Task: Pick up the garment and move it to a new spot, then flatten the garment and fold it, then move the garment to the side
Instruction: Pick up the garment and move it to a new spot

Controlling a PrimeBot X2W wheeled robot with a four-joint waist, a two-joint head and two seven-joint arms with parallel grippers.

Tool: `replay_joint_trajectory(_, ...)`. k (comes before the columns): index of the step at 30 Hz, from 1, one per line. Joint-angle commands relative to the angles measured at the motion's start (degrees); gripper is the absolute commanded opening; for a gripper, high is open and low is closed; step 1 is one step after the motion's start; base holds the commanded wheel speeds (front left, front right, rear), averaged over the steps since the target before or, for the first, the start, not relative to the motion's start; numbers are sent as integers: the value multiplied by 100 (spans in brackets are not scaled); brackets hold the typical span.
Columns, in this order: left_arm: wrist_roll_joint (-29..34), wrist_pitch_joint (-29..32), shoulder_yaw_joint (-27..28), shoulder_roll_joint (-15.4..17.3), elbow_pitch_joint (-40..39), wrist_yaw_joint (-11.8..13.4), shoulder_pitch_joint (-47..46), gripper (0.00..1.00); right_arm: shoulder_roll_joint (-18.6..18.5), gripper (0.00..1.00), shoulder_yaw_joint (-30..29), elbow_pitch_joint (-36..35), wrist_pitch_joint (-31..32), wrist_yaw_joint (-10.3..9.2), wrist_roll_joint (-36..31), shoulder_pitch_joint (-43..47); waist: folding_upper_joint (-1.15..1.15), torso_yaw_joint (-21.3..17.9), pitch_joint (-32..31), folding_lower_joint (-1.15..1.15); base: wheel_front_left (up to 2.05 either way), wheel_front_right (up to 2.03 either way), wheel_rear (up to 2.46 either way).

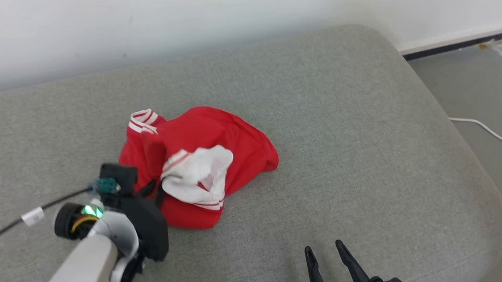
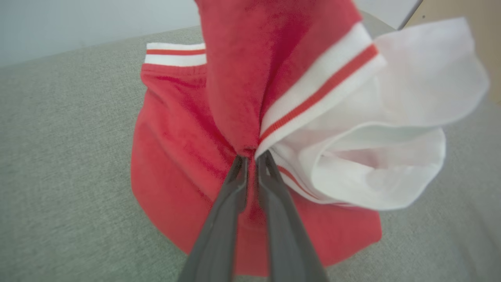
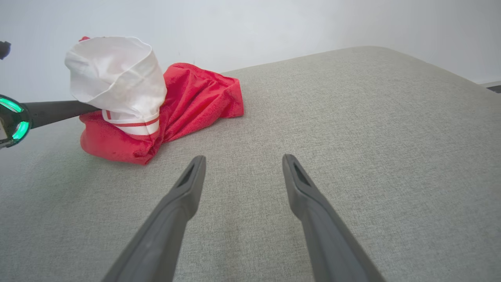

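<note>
None of the steps was judged complete: the garment was seen crumpled on the grey cushion, a bunched fold pinched by the nearly closed left gripper. The right gripper was held spread and empty nearby. Moving, flattening, folding and setting aside were left undone.

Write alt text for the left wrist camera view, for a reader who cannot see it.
The left gripper, its two dark fingers nearly together, pinches a bunched fold of a red garment lying crumpled on a gray upholstered cushion. Its white lining and red-striped white trim flare out to the right.
</note>
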Motion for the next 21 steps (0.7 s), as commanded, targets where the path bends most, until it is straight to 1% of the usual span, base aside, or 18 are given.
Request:
replay_joint_trajectory(1,69,-161,-48,-84,148,21,114,100,-12,100,6,22,-2,-13,-39,55,0,148,-162,0,0,0,0)
replay_joint_trajectory(4,105,-475,-91,-223,474,77,223,100,-11,100,0,48,-2,-13,-80,96,0,268,-303,0,0,0,0)
replay_joint_trajectory(7,40,-884,-30,-316,641,121,344,100,-12,100,-48,75,-2,-13,-118,145,0,408,-441,0,0,0,0)
replay_joint_trajectory(10,-129,-1498,169,-405,573,128,511,100,-10,100,-119,70,-2,-13,-125,206,0,582,-541,0,0,0,0)
replay_joint_trajectory(12,-129,-1933,275,-398,491,206,690,100,-11,100,-176,70,-2,-13,-124,243,0,706,-611,0,0,0,0)
replay_joint_trajectory(15,-176,-2302,469,-390,258,224,985,100,-12,100,-285,46,-2,-13,-146,292,0,879,-701,0,0,0,0)
replay_joint_trajectory(17,-98,-2388,615,-384,-24,218,1220,100,-12,100,-425,-5,-2,-13,-174,326,0,1001,-753,0,0,0,0)
replay_joint_trajectory(18,-98,-2388,615,-384,-24,218,1220,100,-12,100,-425,-5,-2,-13,-174,326,0,1001,-753,0,0,0,0)
replay_joint_trajectory(21,220,-2393,1066,-467,-985,268,1744,100,-10,100,-644,-95,-2,-13,-253,388,0,1185,-809,0,0,0,0)
